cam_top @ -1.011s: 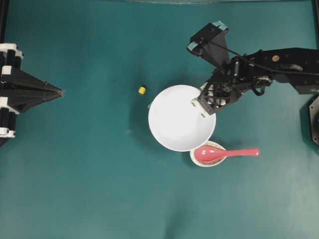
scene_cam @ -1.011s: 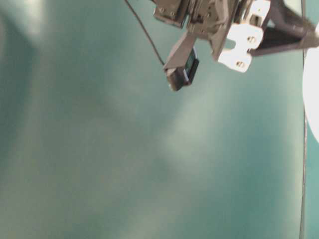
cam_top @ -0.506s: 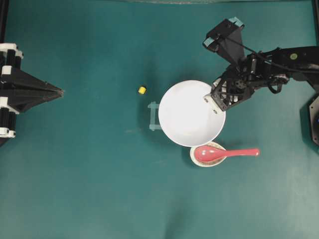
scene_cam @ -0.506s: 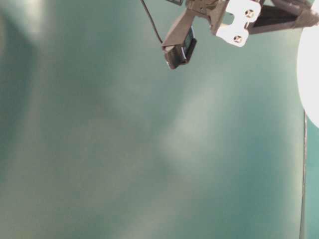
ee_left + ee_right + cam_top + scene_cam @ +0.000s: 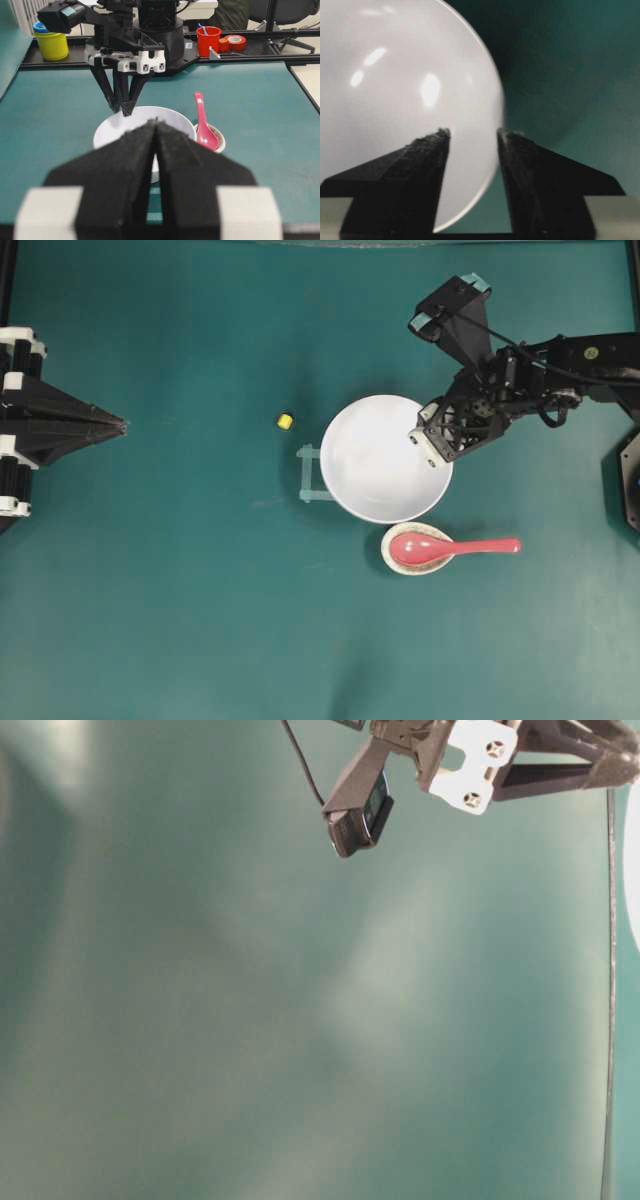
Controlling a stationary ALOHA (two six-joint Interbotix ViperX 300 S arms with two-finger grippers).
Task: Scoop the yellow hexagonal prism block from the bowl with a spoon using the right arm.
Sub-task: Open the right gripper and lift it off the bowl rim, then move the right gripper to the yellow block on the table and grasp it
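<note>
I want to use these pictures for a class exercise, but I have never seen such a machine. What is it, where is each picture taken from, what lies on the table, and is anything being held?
These are two black robot arms facing each other across a green table. One picture looks straight down, one looks from near table level and is blurry, and two come from cameras mounted on the arms' wrists.

On the table stand a white bowl, a pink-red spoon lying on a small speckled rest, and a tiny yellow block on the cloth to the left of the bowl, not in it.

The right tool hangs at the bowl's right rim, open, with the rim showing between its fingers; it grips nothing. The left tool is shut and empty, parked at the left edge.
</note>
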